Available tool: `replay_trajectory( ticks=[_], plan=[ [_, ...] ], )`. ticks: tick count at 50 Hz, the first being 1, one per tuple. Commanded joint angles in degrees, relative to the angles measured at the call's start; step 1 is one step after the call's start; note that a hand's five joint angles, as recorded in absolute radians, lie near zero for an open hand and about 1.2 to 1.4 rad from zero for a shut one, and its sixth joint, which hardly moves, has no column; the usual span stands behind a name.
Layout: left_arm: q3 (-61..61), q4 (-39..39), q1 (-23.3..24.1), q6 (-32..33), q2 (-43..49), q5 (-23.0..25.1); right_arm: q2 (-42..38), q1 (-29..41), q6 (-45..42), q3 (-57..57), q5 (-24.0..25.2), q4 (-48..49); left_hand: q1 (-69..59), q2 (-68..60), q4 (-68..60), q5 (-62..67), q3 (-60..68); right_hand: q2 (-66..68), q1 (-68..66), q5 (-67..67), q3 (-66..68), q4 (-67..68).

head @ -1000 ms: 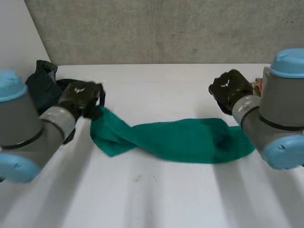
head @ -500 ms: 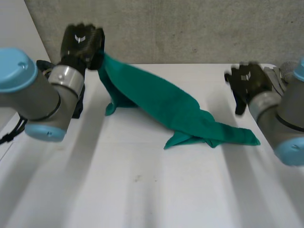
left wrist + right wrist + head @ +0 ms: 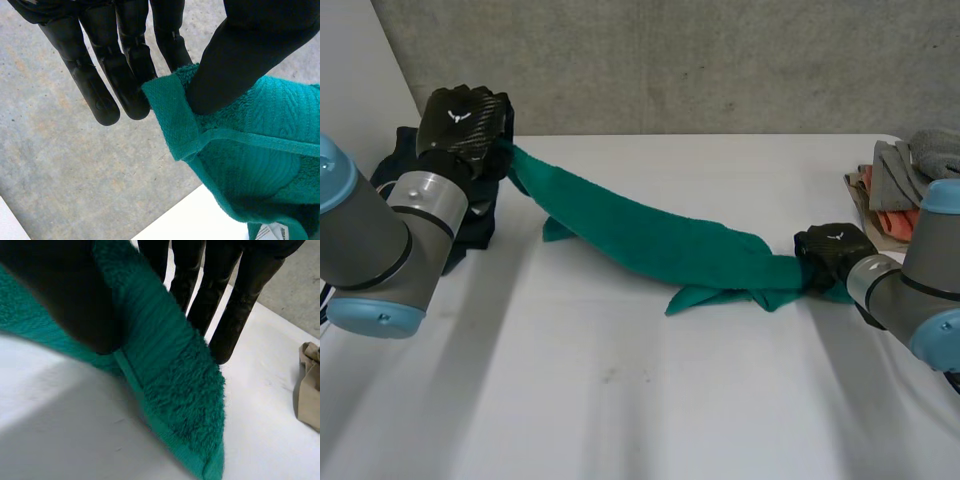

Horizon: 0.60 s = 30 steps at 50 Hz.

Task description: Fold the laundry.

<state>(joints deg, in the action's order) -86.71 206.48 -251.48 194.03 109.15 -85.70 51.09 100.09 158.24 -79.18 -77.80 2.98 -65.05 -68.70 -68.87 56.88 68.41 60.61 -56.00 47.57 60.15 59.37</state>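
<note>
The green towel stretches twisted across the table from ten o'clock to three because my raised left hand pinches one corner between thumb and fingers and my low right hand clamps the far end, likely to spread it flat for folding.

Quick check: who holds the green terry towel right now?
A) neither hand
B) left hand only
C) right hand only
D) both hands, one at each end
D: the left hand pinches a raised corner of the green terry towel; the right hand pinches its opposite end.
</note>
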Motion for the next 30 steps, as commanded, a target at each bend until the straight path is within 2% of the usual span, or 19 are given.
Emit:
replay_trajectory(
  ticks=[1, 5, 6, 9, 10, 14, 16, 21, 24, 25, 26, 29, 30],
  plan=[
    [-1.8, -0.73, -0.15, 0.56, -3.59, -0.09, 5.32, -0.33, -1.53, -0.53, -0.42, 0.98, -14.95, -11.3, -11.13, 13.12, 11.59, 19.39, -24.0, 22.43, 19.85, 20.63],
    [-4.17, -4.32, -1.29, 0.91, -7.8, 0.0, 15.77, -0.86, -7.06, -1.85, -0.07, -2.27, -14.95, -11.3, -11.13, 13.12, 11.59, 19.39, -24.0, 22.43, 19.85, 20.63],
    [-4.87, -6.86, -2.26, 1.0, -10.16, 0.0, 20.23, -1.73, -10.38, -2.29, 0.11, -5.5, -14.95, -11.3, -11.13, 13.12, 11.59, 19.39, -24.0, 22.43, 19.85, 20.63],
    [-5.93, -11.35, -3.76, 1.08, -13.86, 0.26, 26.23, -3.41, -16.63, -1.94, 0.11, -12.01, -14.95, -11.3, -11.13, 13.12, 11.59, 19.39, -24.0, 22.43, 19.85, 20.63],
    [-6.45, -14.5, -4.63, 1.17, -16.22, 0.53, 29.39, -4.54, -21.61, -1.68, -0.07, -16.38, -14.95, -11.3, -11.13, 13.12, 11.59, 19.39, -24.0, 22.43, 19.85, 20.63],
    [-6.99, -22.76, -5.78, 3.97, -21.33, 0.7, 34.85, -6.14, -32.52, -0.19, -1.2, -23.09, -14.95, -11.3, -11.13, 13.12, 11.59, 19.39, -24.0, 22.43, 19.85, 20.63],
    [-7.07, -25.68, -5.96, 6.17, -22.48, 0.7, 36.0, -6.05, -34.66, -0.01, -1.65, -24.6, -14.95, -11.3, -11.13, 13.12, 11.59, 19.39, -24.0, 22.43, 19.85, 20.63],
    [-8.04, -30.61, -5.43, 14.08, -22.05, 0.62, 36.19, -5.61, -35.72, -0.8, -2.53, -27.94, -14.95, -11.3, -11.13, 13.12, 11.59, 19.39, -24.0, 22.43, 19.85, 20.63],
    [-8.83, -31.14, -5.08, 18.48, -18.11, 0.62, 33.38, -2.98, -36.16, -1.15, -3.14, -28.64, -14.95, -11.3, -11.13, 13.12, 11.59, 19.39, -24.0, 22.43, 19.85, 20.63],
    [-8.66, -31.05, -4.9, 19.36, -16.35, 0.62, 29.2, -0.45, -36.77, -0.37, -4.19, -28.91, -14.95, -11.3, -11.13, 13.12, 11.59, 19.39, -24.0, 22.43, 19.85, 20.63],
    [-7.44, -31.05, -4.64, 20.58, -11.64, 0.44, 27.41, 0.01, -37.13, -0.18, -4.98, -29.0, -14.95, -11.3, -11.13, 13.12, 11.59, 19.39, -24.0, 22.43, 19.85, 20.63],
    [-4.71, -30.35, -4.03, 21.21, -6.86, 0.35, 19.7, 1.6, -38.79, 3.31, -9.71, -28.74, -14.95, -11.3, -11.13, 13.12, 11.59, 19.39, -24.0, 22.43, 19.85, 20.63],
    [-0.87, -29.22, -3.5, 21.39, -2.67, 0.01, 17.92, 1.86, -39.23, 4.73, -10.61, -28.65, -14.95, -11.3, -11.13, 13.12, 11.59, 19.39, -24.0, 22.43, 19.85, 20.63]
  ],
)
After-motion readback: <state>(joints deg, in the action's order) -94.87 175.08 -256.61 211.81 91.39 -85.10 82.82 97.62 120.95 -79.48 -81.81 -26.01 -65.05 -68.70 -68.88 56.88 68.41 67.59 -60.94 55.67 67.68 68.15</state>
